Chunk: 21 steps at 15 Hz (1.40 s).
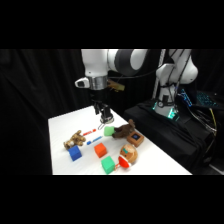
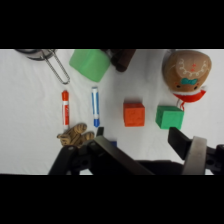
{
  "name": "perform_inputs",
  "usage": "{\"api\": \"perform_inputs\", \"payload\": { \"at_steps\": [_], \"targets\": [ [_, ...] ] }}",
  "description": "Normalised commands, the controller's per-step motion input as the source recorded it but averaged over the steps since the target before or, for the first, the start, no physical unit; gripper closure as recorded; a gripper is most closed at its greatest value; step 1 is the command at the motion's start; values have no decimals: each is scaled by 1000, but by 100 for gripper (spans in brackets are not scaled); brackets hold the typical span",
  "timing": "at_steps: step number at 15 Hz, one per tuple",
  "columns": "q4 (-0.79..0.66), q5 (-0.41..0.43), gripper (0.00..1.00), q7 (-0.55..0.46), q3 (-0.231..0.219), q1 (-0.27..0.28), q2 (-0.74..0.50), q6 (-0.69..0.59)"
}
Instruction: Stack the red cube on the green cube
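Two cubes matter most: the red cube (image 1: 100, 149) sits flat on the white tabletop (image 1: 65, 120) near its front half, and the green cube (image 1: 107, 165) rests just beside it, closer to the front edge, with a narrow strip of bare surface between them. In the wrist view the red cube (image 2: 134, 113) and the green cube (image 2: 169, 117) lie side by side, apart, both upright on their faces.

A round red-and-tan toy (image 1: 128, 156) with a gingerbread face (image 2: 186, 72) sits close against the green cube's other side. A blue cube (image 1: 75, 153) lies well to the side of the red one, touching a tan plush animal (image 1: 75, 140). A red marker (image 2: 65, 107) and a blue marker (image 2: 95, 106) lie roughly parallel between the plush and the red cube. Farther back are a paler green block (image 1: 109, 131), a dark brown plush toy (image 1: 121, 131) and a small wooden box (image 1: 135, 138). A metal strainer shows at the wrist view's upper corner.

The gripper (image 1: 105, 119) hangs above the back part of the tabletop, clear of both cubes. Its fingers (image 2: 192, 150) are spread wide with nothing between them.
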Motion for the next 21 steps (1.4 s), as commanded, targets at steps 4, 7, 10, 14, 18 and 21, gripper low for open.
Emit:
{"api": "perform_inputs", "payload": {
  "at_steps": [4,7,10,14,18,21],
  "targets": [
    [161,74,0,31,29,26,227,204],
    [135,52,0,36,22,23,188,166],
    [101,26,0,7,24,22,151,159],
    [120,-21,0,30,7,24,159,163],
    [167,-61,0,77,-20,38,213,153],
    [206,-98,0,109,-59,55,230,142]
  ]
}}
